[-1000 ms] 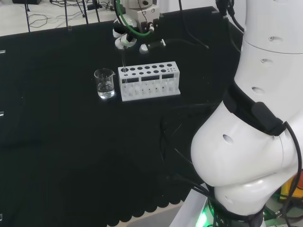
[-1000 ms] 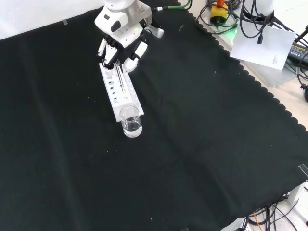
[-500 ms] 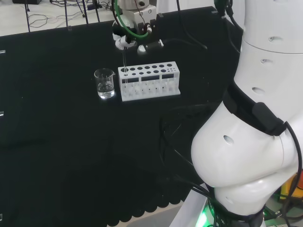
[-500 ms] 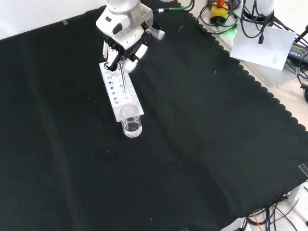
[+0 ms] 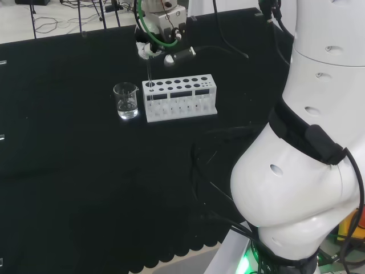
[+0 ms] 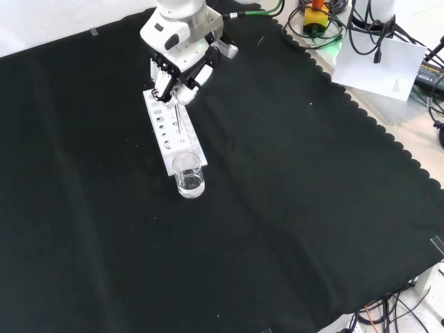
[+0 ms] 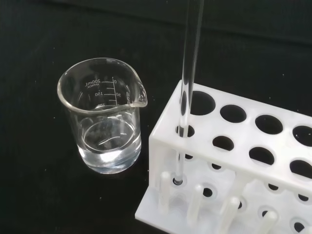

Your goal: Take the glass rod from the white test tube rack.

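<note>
The glass rod (image 7: 187, 83) stands nearly upright in the end hole of the white test tube rack (image 5: 181, 98), the hole nearest the beaker (image 5: 126, 101). In the wrist view its lower tip sits down at the rack's bottom plate, so it is not yet clear of the rack. The hand (image 6: 180, 66) is above that end of the rack, its fingers curled round the rod's upper part and pinching it.

The rack lies lengthwise on the black cloth of the counter (image 6: 291, 208). In the head view the beaker stands just beside its left end, apart from it by a narrow gap; in the front view the beaker (image 6: 189, 175) is at the rack's near end. The beaker holds a shallow layer of clear liquid, and its spout points toward the rack.

Around these things the cloth is bare on all sides. In the front view the scalloped edge of the cloth runs down the right side, well apart from the rack, with cables and a sheet of paper beyond it. Above the rack the space is open apart from the hand itself.

Compared with a second ago, the fingers have closed on the rod and the hand has hardly moved, and the rod's tip is still down at the bottom plate. Rack and beaker have not shifted.
</note>
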You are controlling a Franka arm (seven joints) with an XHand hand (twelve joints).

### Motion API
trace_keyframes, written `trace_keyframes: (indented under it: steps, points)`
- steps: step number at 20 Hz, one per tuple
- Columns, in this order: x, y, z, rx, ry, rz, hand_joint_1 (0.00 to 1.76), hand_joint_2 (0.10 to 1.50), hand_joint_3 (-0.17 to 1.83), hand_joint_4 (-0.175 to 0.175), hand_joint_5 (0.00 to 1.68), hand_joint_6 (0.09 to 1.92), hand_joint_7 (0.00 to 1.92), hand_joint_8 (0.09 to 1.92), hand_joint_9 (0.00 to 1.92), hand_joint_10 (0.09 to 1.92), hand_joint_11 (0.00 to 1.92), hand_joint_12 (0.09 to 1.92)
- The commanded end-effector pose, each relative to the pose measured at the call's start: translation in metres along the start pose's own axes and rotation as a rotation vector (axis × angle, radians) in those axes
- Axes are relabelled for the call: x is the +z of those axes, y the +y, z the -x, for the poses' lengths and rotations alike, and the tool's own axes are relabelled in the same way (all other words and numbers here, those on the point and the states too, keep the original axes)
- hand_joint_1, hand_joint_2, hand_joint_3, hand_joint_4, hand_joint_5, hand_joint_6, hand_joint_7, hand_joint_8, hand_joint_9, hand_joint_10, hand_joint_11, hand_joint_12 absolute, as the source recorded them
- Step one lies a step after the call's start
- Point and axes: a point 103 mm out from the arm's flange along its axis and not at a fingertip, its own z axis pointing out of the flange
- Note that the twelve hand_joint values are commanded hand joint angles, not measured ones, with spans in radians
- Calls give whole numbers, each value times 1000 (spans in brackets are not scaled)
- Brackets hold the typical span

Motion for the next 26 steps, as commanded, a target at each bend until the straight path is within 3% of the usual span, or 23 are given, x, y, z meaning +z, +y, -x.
trace_keyframes:
  steps: [1,3,5,8,16,26]
  points:
    - [5,2,-3,2,14,51,1243,1229,-156,-164,823,1094,992,1227,1433,1230,1496,969]
    - [5,1,-4,0,9,84,1257,1229,-171,-173,862,1009,992,1272,1496,1229,1595,953]
    - [-5,-3,-7,-18,11,162,1270,1214,-175,-175,940,842,995,1307,1507,1236,1603,959]
    - [-16,-7,-7,-22,26,202,1279,1201,-175,-175,1000,724,998,1319,1487,1241,1586,952]
    - [-53,-24,-3,-24,32,187,1287,1183,-175,-175,1070,590,1011,1300,1512,1166,1582,917]
    - [-112,-58,-9,-15,33,224,1288,1180,-175,-175,1080,568,1013,1296,1519,1154,1589,910]
